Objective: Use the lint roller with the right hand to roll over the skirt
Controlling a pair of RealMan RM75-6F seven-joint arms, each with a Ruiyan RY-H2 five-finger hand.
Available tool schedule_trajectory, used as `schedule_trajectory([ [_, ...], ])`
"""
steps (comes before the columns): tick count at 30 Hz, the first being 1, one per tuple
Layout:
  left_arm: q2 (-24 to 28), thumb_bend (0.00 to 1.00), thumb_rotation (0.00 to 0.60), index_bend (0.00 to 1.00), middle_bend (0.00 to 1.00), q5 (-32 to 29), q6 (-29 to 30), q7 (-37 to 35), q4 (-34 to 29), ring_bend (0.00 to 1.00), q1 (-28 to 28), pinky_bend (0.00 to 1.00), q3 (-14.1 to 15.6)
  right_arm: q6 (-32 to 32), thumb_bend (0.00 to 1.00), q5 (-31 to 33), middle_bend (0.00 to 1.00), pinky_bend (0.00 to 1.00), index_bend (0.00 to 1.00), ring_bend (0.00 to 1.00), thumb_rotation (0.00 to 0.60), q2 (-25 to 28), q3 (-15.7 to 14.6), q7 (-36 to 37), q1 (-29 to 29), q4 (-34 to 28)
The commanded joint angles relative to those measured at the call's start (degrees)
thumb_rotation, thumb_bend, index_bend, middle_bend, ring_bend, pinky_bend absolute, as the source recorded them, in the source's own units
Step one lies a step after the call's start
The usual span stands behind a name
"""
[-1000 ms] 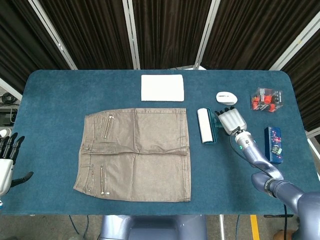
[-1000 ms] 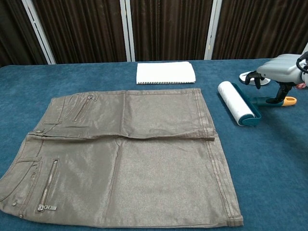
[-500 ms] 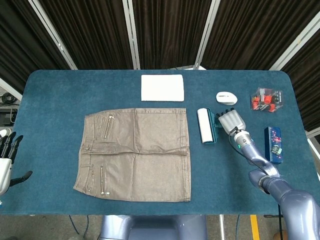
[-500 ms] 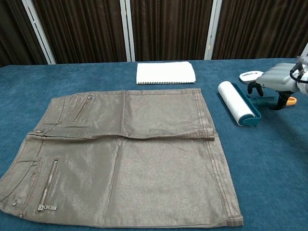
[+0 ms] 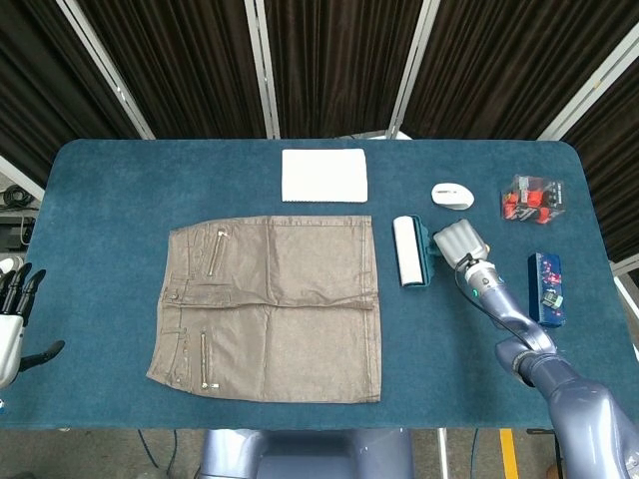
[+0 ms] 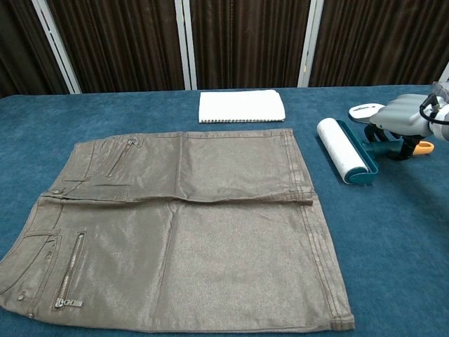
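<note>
Left hand: the left hand [image 5: 12, 309] is seen at the near left edge of the table [image 5: 100, 200], well apart from everything, fingers spread and nothing held.
Skirt: a brown skirt [image 6: 175, 225] is laid flat on the near middle of the blue table, waistband to the left, zips visible. It is judged soft and liable to bunch under a roller.
Lint roller: the lint roller [image 6: 342, 160] lies just right of the skirt, apart from it; a white sticky roll sits in a teal cradle, and the teal handle with an orange tip points right. It is judged light and rigid; the handle is the place to take hold, since the roll is tacky.
Right hand: the right hand [image 6: 400, 119] is lowered over the handle, fingers curled down around it. The grasp is closing on the handle.
Further back: a white mouse [image 5: 451, 196], a clear box of red pieces [image 5: 532, 197], a blue box [image 5: 545, 287], and a white spiral notebook are seen.
</note>
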Motion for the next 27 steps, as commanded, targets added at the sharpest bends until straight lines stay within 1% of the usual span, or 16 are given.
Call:
schedule_trajectory([
  [1,0.03,0.00,0.600,0.00,0.00,0.02,0.00,-0.05,-0.11,0.00,-0.02,0.00,0.03,1.58,0.64,-1.34,0.57,0.50,0.50,0.49,0.600,0.54,-0.87,2.00,-0.33,0.01],
  [5,0.22,0.00,0.600,0.00,0.00,0.07,-0.15,-0.32,-0.46,0.00,-0.11,0.00,0.12,4.43,0.69,-2.84,0.57,0.50,0.51,0.49,0.600,2.10,-1.51,4.30,-0.70,-1.33],
  [9,0.55,0.00,0.600,0.00,0.00,0.24,-0.29,-0.79,-0.89,0.00,-0.24,0.00,0.18,8.37,0.71,-4.29,0.58,0.51,0.51,0.50,0.600,5.36,-1.58,4.99,-0.75,-5.15],
  [12,0.83,0.00,0.600,0.00,0.00,0.29,-0.52,-1.35,-1.21,0.00,-0.37,0.00,0.21,11.42,0.73,-5.13,0.58,0.51,0.51,0.50,0.600,8.74,-1.10,4.30,-0.52,-10.14],
  [16,1.28,0.00,0.600,0.00,0.00,0.29,-0.98,-2.14,-1.64,0.00,-0.63,0.00,0.21,13.95,0.76,-6.20,0.58,0.51,0.51,0.50,0.600,14.42,-0.46,0.91,0.16,-19.83],
  [20,1.63,0.00,0.600,0.00,0.00,0.49,-1.44,-2.76,-1.89,0.00,-0.88,0.00,0.35,14.12,0.78,-6.65,0.58,0.51,0.52,0.50,0.600,20.35,0.56,-6.95,1.47,-32.54],
  [21,1.66,0.00,0.600,0.00,0.00,0.50,-1.47,-2.80,-1.89,0.00,-0.90,0.00,0.36,13.96,0.78,-6.59,0.58,0.51,0.52,0.50,0.600,20.74,0.66,-7.75,1.60,-33.55],
  [23,1.75,0.00,0.600,0.00,0.00,0.49,-1.67,-3.00,-1.88,0.00,-0.96,0.00,0.43,13.26,0.78,-7.26,0.58,0.51,0.52,0.50,0.600,22.09,0.93,-12.13,2.73,-38.24],
  [26,1.89,0.00,0.600,0.00,0.00,0.41,-1.97,-3.36,-1.85,0.00,-1.03,0.00,0.54,10.73,0.79,-6.91,0.59,0.51,0.52,0.50,0.600,23.10,1.68,-19.61,4.58,-44.63],
  [27,1.94,0.00,0.600,0.00,0.00,0.36,-2.06,-3.56,-1.80,0.00,-1.05,0.00,0.57,8.92,0.80,-5.49,0.59,0.51,0.52,0.50,0.600,23.16,2.42,-24.24,5.47,-47.65],
])
